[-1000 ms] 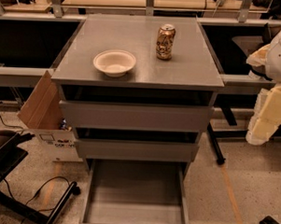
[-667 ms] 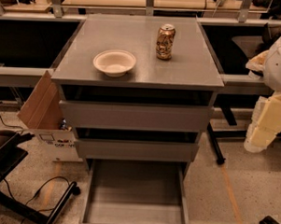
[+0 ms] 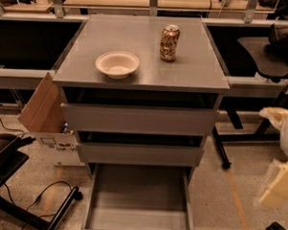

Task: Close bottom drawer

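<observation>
An open cardboard box [image 3: 39, 107] stands just left of the grey cabinet [image 3: 88, 71], with black cables [image 3: 47, 194] trailing over the speckled floor below it. On the cabinet's flat top, a pale bowl [image 3: 117, 64] sits left of centre and a drink can [image 3: 169, 42] stands upright behind it to the right, the two apart. Below the top, the upper drawer [image 3: 139, 119] and the middle drawer [image 3: 140, 154] show their plain grey fronts. The bottom drawer [image 3: 138, 200] is at the foot of the cabinet, pulled well out toward the camera, its smooth grey tray bare and open to view. Right of the cabinet, at the edge of the scene and well apart from every drawer, the robot's pale gripper [image 3: 276, 189] hangs about level with the two lower drawers, touching nothing. It is wide open.
</observation>
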Robot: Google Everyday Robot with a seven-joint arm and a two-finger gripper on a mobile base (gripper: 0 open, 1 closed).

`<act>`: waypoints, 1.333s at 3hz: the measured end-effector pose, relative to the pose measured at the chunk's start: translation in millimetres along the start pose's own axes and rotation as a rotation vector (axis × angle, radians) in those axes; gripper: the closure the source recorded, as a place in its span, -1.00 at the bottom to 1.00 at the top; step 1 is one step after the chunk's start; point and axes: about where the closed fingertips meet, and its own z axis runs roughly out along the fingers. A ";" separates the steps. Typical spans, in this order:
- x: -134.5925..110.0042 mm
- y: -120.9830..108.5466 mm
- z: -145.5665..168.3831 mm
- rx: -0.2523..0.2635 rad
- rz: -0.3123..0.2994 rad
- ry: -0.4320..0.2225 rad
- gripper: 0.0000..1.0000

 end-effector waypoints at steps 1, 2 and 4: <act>49.6 35.6 62.7 -0.007 0.044 -0.007 -1.00; 94.0 65.2 139.0 -0.047 0.097 0.002 -1.00; 125.4 87.2 199.8 -0.104 0.165 -0.015 -1.00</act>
